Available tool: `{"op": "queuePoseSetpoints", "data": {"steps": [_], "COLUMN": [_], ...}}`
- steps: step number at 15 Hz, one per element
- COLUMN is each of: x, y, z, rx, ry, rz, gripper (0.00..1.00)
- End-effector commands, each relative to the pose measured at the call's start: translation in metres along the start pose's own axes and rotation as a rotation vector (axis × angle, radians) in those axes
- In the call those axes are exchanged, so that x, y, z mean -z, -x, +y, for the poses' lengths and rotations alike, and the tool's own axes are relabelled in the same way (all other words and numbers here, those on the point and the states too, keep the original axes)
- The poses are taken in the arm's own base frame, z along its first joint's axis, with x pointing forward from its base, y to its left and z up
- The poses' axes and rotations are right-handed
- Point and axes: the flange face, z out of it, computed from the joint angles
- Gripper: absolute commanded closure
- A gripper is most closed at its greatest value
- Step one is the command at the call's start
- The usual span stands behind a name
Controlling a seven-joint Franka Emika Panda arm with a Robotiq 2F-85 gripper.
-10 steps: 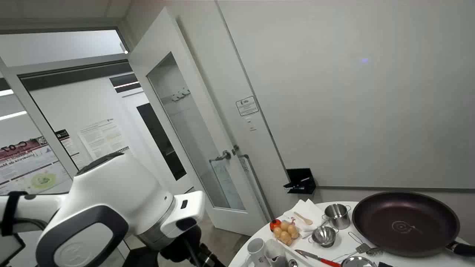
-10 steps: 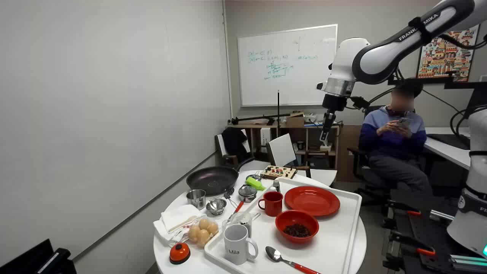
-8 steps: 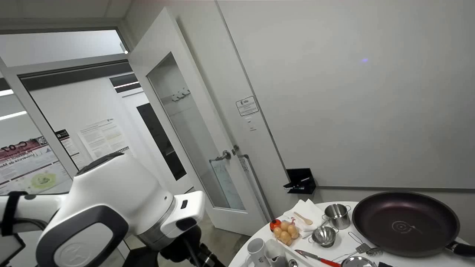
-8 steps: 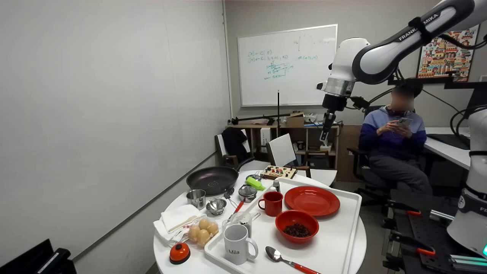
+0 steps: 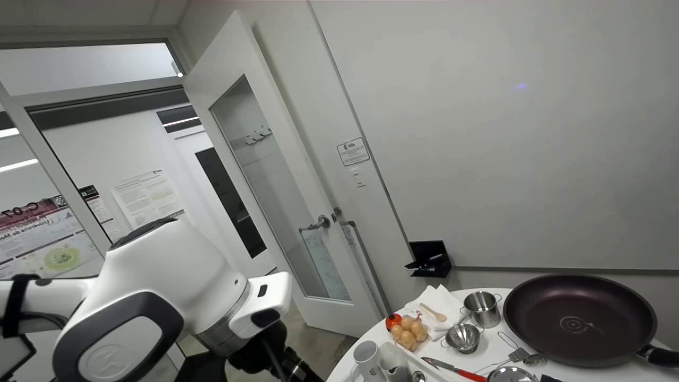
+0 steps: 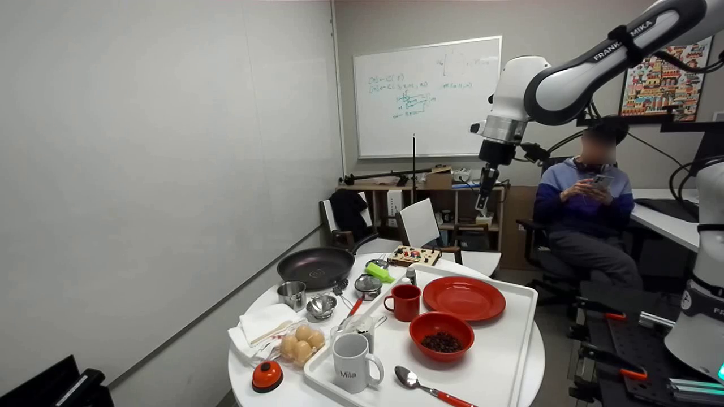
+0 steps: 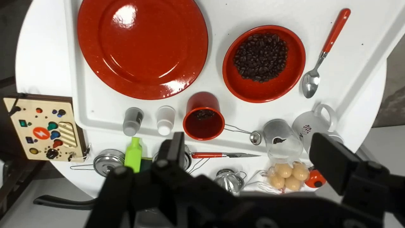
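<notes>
I count one round red plate [image 7: 142, 47], one red bowl [image 7: 267, 91] of dark beans [image 7: 261, 57], one small grey bottle [image 7: 132, 120], one small white bottle [image 7: 165, 119], one red-handled steel spoon [image 7: 331, 39] and two mugs, a red cylindrical mug [image 7: 204, 103] and a pale lettered mug [image 6: 346, 362], on the rectangular white tray [image 6: 492, 356]. The black two-fingered gripper [image 6: 482, 204] hangs well above, its jaws spread wide and holding nothing. The red cylindrical mug stands upright below it, some beans inside; in the wrist view it shows closer to one jaw. The plate, the bowl and the white bottle stand near that mug. A red-handled knife [image 7: 225, 155] and at least four brown eggs [image 7: 284, 171] lie by the tray's edge.
</notes>
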Motion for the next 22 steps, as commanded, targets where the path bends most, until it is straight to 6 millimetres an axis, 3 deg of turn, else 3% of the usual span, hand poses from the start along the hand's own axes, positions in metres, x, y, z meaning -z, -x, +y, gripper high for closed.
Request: {"op": "queuePoseSetpoints", "data": {"steps": [1,7,10,14,15,16,20,22], "x": [-0.004,-0.019,-0.049,-0.087,-0.092,-0.078,-0.093,-0.103], "y": [-0.004,-0.016,-0.026,-0.036,-0.038,-0.023,-0.033,-0.024], "z": [-0.026,-0.105,-0.150,-0.187,-0.193,-0.183,-0.191,-0.168], "rx": [0.083,0.277,0.335,0.307,0.305,0.321,0.309,0.182], "ry": [0.011,0.005,0.063,0.091,0.091,0.081,0.076,0.174], "rz": [-0.016,-0.058,-0.077,-0.129,-0.123,-0.128,-0.141,-0.153], "gripper": [0.00,0.00,0.00,0.00,0.00,0.00,0.00,0.00]}}
